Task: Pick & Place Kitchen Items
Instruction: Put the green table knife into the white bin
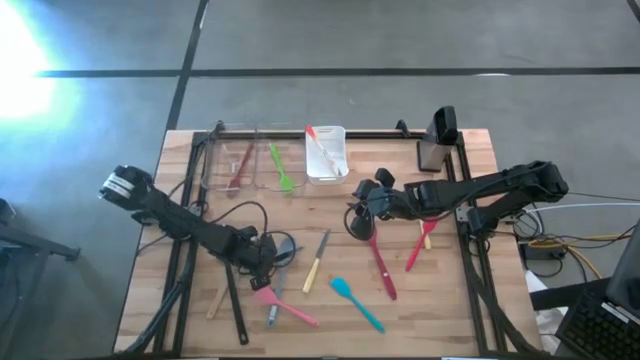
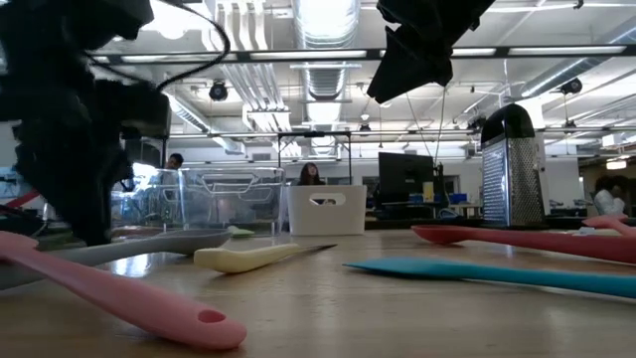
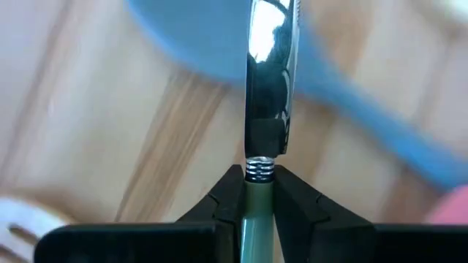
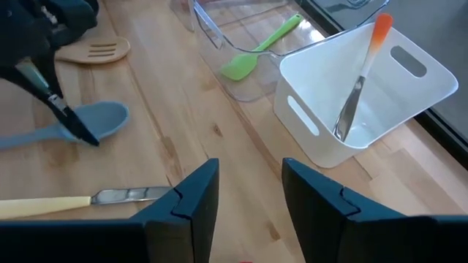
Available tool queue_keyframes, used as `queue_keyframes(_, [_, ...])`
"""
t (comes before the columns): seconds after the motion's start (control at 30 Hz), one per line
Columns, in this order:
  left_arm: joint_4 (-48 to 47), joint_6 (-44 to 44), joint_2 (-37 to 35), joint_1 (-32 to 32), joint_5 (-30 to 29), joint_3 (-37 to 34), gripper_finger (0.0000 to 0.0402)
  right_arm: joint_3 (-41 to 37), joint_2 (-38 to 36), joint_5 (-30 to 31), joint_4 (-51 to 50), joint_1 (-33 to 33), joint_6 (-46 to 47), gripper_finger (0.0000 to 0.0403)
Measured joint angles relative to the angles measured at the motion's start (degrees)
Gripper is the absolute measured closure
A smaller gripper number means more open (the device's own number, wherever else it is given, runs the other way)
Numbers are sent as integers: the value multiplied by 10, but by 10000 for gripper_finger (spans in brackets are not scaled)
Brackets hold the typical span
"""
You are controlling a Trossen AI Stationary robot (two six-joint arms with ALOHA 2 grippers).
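Left end effector (image 3: 257, 191) clamped on a slim utensil on the wooden desk (image 1: 440, 300).

The utensil (image 3: 268, 88) has a shiny metal neck and a pale green handle between the dark fingers. It lies left of the white bin (image 1: 327, 155), near the front, beside a grey-blue spoon (image 4: 69, 128). The right end effector (image 4: 248, 191) hovers just in front of the white bin, fingers apart. Behind the desk is an open workshop room.
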Motion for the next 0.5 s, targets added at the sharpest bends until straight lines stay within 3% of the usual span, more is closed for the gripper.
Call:
queue_keyframes(0.23, [-23, 54, -54, -1, 7, 4, 349, 0, 0, 0, 1, 0, 0, 263])
queue_keyframes(0.4, [-65, 142, -70, 0, -8, 24, 349, 0, 0, -3, 2, -1, 1, 255])
queue_keyframes(0.5, [-112, 221, -68, 2, -37, 58, 349, 2, 0, -42, 3, -7, 2, 253])
